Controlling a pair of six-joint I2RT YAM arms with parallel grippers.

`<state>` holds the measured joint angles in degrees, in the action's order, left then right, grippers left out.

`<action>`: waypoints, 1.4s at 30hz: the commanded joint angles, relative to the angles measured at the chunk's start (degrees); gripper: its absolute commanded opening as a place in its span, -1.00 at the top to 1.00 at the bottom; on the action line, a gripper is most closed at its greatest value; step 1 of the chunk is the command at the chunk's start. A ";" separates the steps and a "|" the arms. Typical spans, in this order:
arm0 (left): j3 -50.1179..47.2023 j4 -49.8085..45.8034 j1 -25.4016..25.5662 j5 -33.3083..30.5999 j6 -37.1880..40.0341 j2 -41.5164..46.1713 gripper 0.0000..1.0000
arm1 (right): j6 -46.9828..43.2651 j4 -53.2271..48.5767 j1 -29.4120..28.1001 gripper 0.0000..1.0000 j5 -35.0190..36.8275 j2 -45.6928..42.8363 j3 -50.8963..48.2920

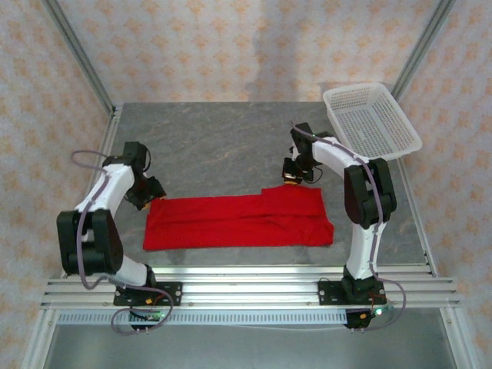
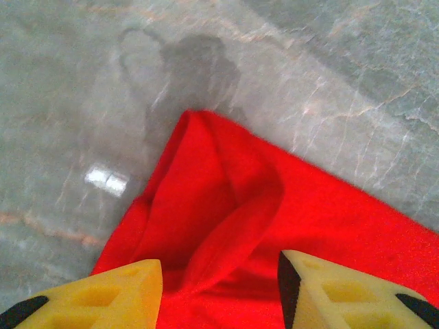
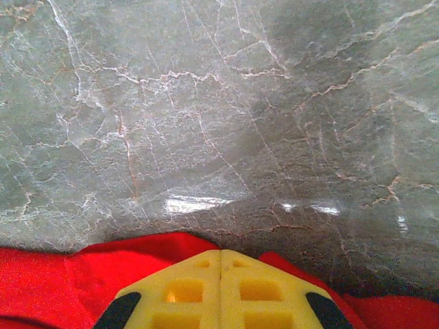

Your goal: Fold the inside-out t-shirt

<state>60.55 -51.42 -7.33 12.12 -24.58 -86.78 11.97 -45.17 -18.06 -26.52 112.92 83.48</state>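
Red shirt point(image 1: 238, 221) lies as a flat band on the bench point(image 1: 215, 146). Left gripper point(image 2: 219, 274), released, hovers over its left corner; right gripper point(image 3: 221, 264) is clenched on its far edge.

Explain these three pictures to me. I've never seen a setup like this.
Two white robot arms stand on a grey marbled table. The wide picture looks down from above and behind them; the other two come from cameras on each wrist, yellow fingers at the bottom. A red t-shirt lies flat in a long strip; a white basket sits far right. The left gripper hangs open over the shirt's left end. The right gripper is shut on its far edge.
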 commanded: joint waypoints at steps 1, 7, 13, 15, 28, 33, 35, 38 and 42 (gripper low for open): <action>3.79 0.90 1.68 -2.46 4.23 -4.31 0.03 | 0.60 -1.68 0.13 1.00 2.21 -3.57 1.96; 6.33 -0.88 3.03 -4.45 6.66 -11.34 0.15 | 1.86 -2.87 0.13 1.00 3.37 -4.15 1.98; 6.20 -0.32 3.03 -1.02 8.13 -13.73 0.55 | 2.75 -2.89 0.12 1.00 4.54 -4.40 1.37; 6.29 0.05 3.05 0.18 7.94 -14.57 0.69 | 2.95 -3.08 0.12 1.00 4.68 -4.12 1.50; 6.04 4.36 -5.96 6.38 1.76 -14.72 1.00 | 3.33 -3.35 0.20 1.00 9.56 -5.51 -1.09; 3.53 7.82 -7.45 9.56 -0.40 -15.02 1.00 | 2.63 -4.45 0.15 1.00 10.17 -5.29 -0.37; 2.46 8.90 -8.03 9.93 -1.04 -14.91 1.00 | 2.60 -4.57 0.26 1.00 10.42 -5.41 -0.36; 1.37 9.88 -9.19 11.56 -1.60 -14.67 0.83 | 2.69 -5.17 0.31 1.00 10.53 -5.99 0.21; 1.17 9.86 -11.63 11.81 -2.26 -10.36 0.61 | 2.87 -6.98 0.24 1.00 8.91 -8.45 2.41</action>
<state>62.04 -42.57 -17.10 22.83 -25.67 -101.21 14.96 -49.08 -17.96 -18.00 108.53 83.33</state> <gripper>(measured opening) 0.179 0.040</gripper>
